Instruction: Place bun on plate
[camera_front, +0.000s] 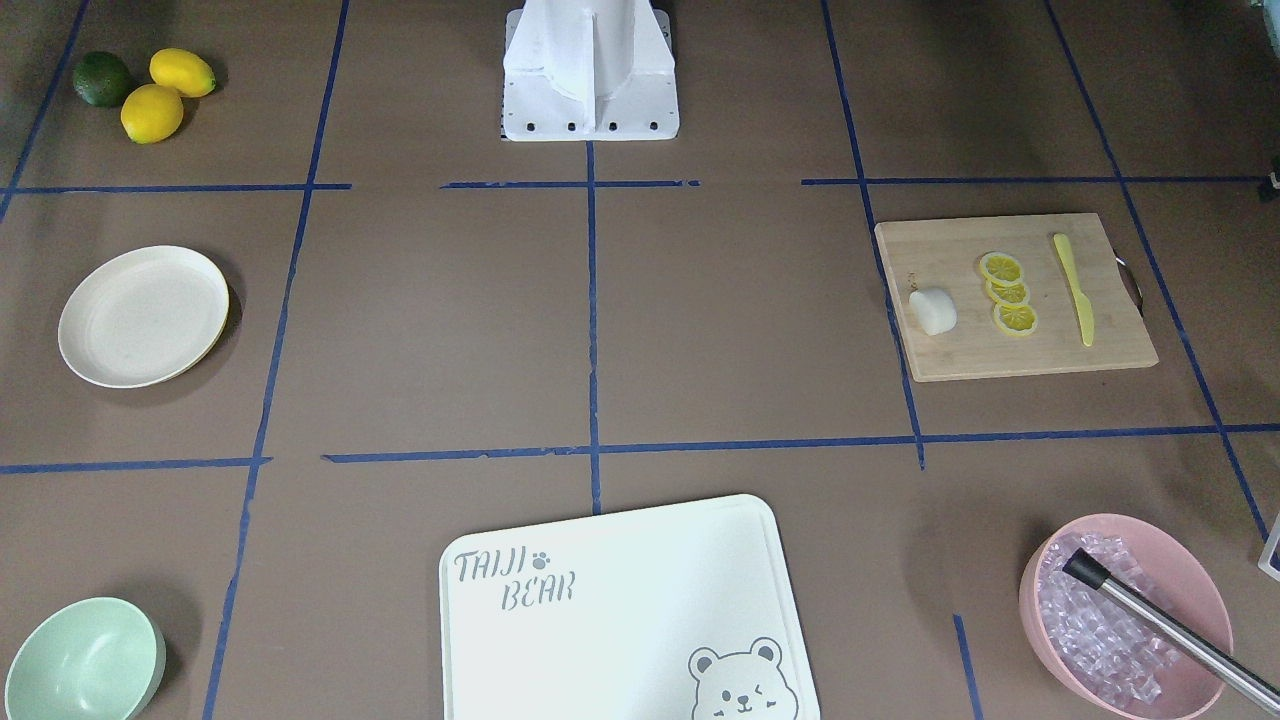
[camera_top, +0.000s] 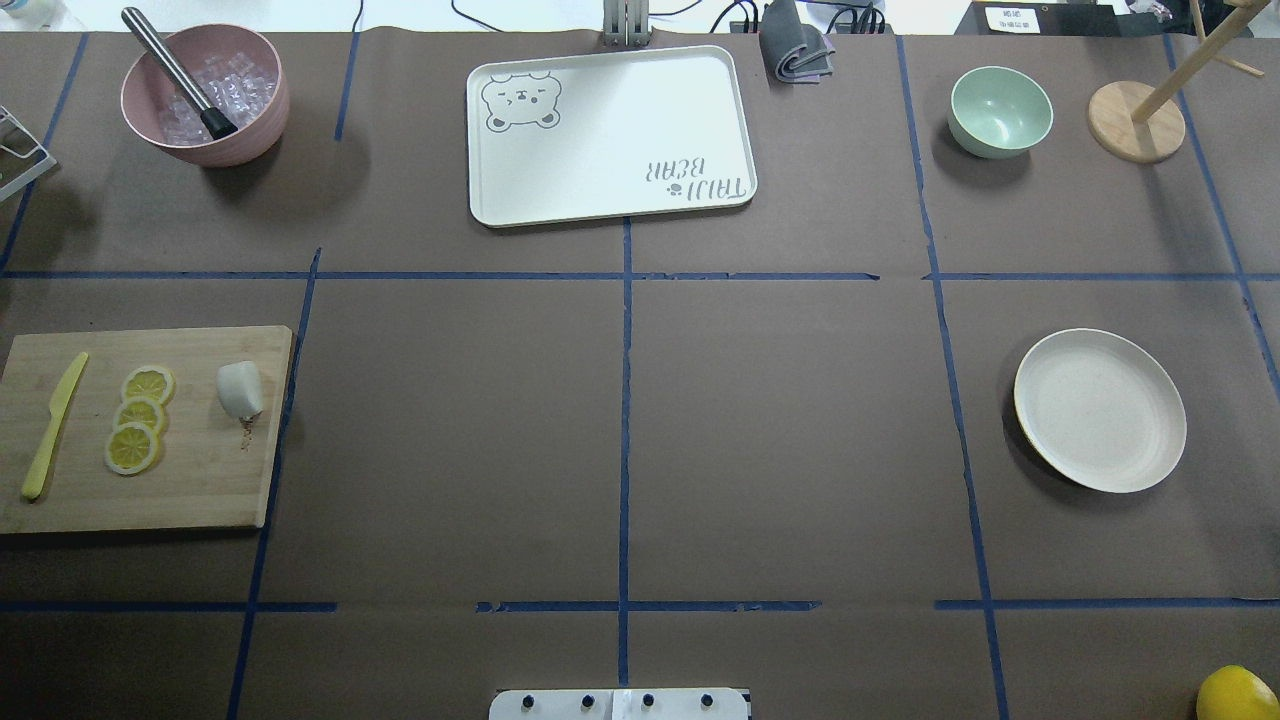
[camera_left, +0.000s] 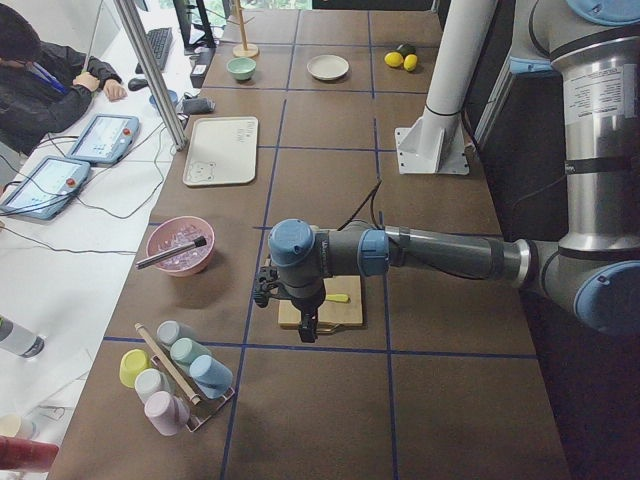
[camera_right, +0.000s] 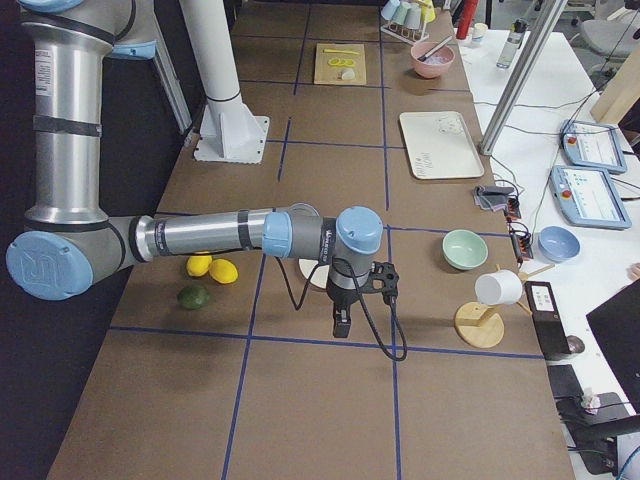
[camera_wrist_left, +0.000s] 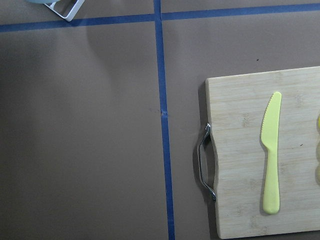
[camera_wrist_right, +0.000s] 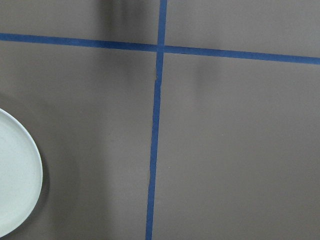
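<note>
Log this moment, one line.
bun: on cutting board | plate: empty | left tool: by board | right tool: by plate | grips: unclear

- The bun (camera_top: 240, 389) was plain white, and the plate (camera_top: 1100, 410) an unmarked cream-white.
- The cutting board (camera_top: 200, 480) was pale wood grain; on it, the lemon slices (camera_top: 140, 415) were yellow and the knife (camera_top: 52, 428) yellow-green.
- The tray (camera_top: 620, 110) was white, printed with a grey bear face and grey "TAIJI BEAR" lettering.
- The pale green bowl (camera_top: 1000, 105) and the pink bowl (camera_top: 255, 135) were unpatterned.
- The table covering (camera_top: 450, 430) was brown, crossed by blue tape lines (camera_top: 625, 400).
- The lemons (camera_front: 153, 112) were yellow, the lime (camera_front: 102, 78) dark green.
</note>
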